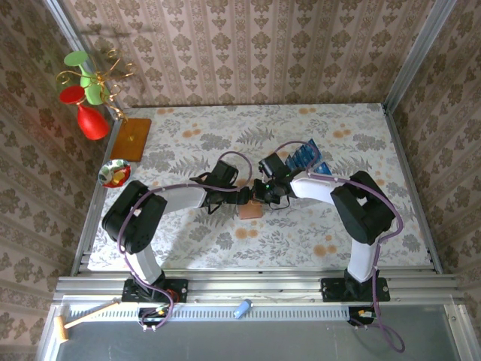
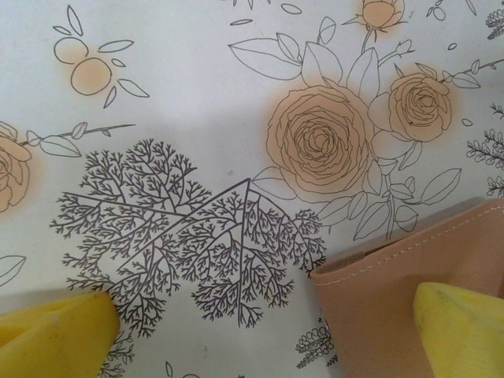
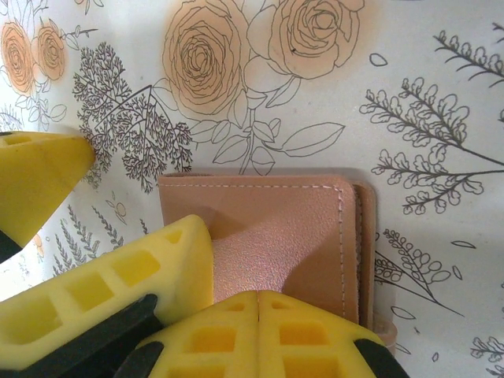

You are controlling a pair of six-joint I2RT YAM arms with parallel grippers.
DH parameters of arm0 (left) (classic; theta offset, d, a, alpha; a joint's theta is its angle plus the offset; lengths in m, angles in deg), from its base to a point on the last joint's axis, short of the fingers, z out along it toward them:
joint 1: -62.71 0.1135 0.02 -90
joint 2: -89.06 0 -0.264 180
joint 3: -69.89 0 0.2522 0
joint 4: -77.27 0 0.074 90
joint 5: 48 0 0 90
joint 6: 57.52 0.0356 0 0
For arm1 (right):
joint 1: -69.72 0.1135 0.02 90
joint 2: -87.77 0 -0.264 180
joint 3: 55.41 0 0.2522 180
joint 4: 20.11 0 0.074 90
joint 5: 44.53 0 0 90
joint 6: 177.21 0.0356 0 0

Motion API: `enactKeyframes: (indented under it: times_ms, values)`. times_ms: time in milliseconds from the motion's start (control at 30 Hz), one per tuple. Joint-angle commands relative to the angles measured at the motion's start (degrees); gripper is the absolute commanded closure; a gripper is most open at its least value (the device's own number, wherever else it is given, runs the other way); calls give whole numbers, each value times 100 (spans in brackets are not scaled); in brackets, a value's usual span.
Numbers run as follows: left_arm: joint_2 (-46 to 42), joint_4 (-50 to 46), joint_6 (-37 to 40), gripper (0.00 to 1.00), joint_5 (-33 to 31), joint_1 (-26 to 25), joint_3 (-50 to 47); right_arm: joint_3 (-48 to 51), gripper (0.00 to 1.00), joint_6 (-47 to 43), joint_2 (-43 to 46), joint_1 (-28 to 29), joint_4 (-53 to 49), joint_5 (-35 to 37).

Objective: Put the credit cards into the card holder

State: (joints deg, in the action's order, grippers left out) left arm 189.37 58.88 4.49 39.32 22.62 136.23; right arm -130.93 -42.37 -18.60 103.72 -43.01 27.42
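Our table (image 1: 188, 135) has the blue cards (image 1: 304, 156) piled right of middle, none loaded yet by the look of it. The wallet (image 3: 291, 236) lies closed mid-table. We've got the right gripper (image 3: 258, 303) clenched on it, probably pinning it; the left gripper (image 2: 268, 311) is spread wide, one finger (image 2: 461, 331) over its corner, likely to pry it open.

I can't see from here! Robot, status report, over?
Left gripper jaws open, straddling edge of small brown leather wallet. Right gripper jaws shut above it. Thin blue rectangular cards piled beyond, not yet in. Nothing seen blocking.
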Motion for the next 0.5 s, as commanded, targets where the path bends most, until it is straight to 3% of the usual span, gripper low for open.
enactKeyframes:
  times_ms: [0,467]
  values:
    - [198,-443,-198,0,118,35,-213,238,100,84,-151,45,49,21]
    - [-323,-1081,-31,0,254,329,175,557,100,-62,24,116,63,193]
